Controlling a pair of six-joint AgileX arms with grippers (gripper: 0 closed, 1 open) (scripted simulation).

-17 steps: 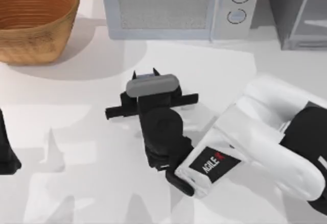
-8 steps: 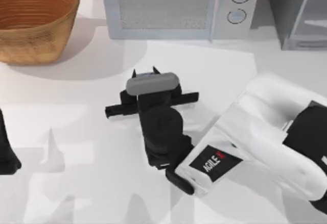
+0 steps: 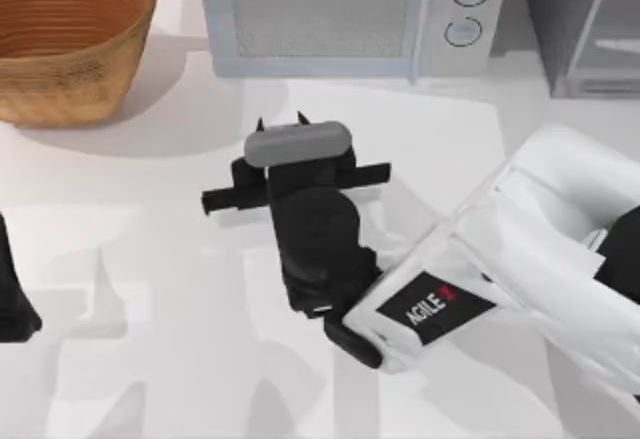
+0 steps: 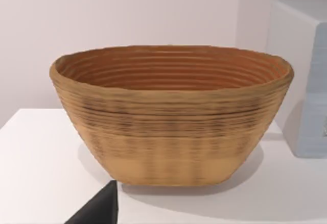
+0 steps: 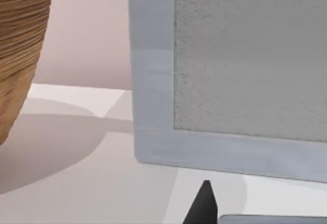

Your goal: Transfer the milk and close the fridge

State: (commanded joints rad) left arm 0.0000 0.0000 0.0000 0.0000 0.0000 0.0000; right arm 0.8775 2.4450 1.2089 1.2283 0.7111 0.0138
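Observation:
My right gripper (image 3: 280, 122) hovers over the middle of the table, pointing at the microwave (image 3: 350, 19). Its black body and grey wrist housing cover whatever lies beneath. The milk's top edge shows at the bottom of the right wrist view. In the right wrist view the microwave's speckled door (image 5: 245, 55) looms close ahead. The fridge (image 3: 585, 24), grey and speckled with a pale door panel, stands at the back right corner, cut off by the edge. My left gripper (image 3: 12, 299) is parked at the table's left edge.
A woven brown basket (image 3: 60, 39) stands at the back left, and it faces the left wrist camera as the basket (image 4: 171, 117). The microwave has two round knobs (image 3: 468, 9) on its right side. My white right forearm (image 3: 520, 259) spans the front right.
My right gripper has crept a little toward the microwave and looks slightly larger from above. Its white forearm has swung right. The left arm has not moved.

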